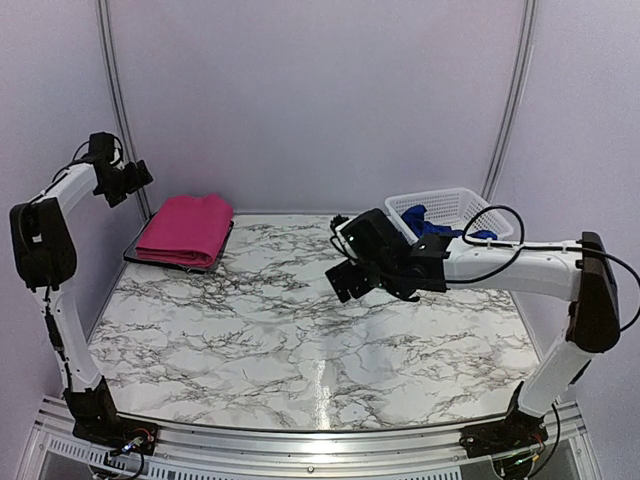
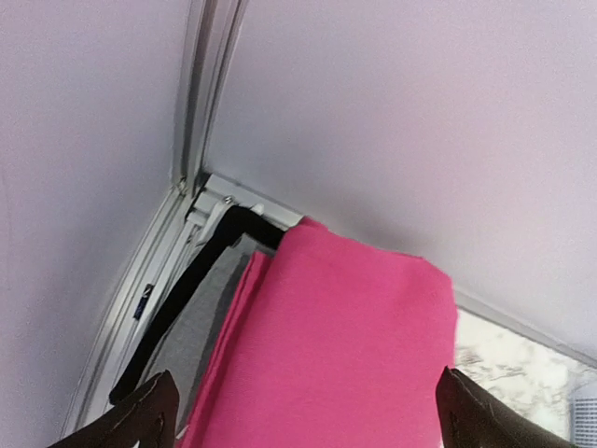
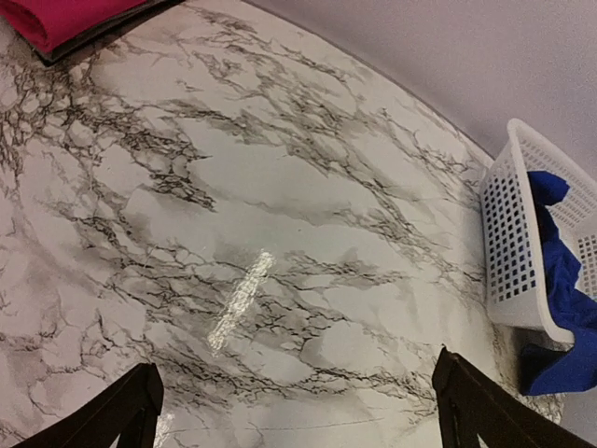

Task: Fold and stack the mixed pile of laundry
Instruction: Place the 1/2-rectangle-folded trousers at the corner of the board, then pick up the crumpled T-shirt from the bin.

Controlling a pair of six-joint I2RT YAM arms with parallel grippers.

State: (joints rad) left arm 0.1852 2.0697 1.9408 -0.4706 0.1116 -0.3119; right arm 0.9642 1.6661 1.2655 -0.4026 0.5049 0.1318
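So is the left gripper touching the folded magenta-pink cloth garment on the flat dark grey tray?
Apart. The top view shows the left gripper raised up and to the left of the folded magenta-pink cloth garment, with a clear gap between them.

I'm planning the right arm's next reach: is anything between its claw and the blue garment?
Only bare marble table lies between the open right claw and the blue garment. The white basket wall screens the cloth inside, but a fold hangs over its near rim, exposed.
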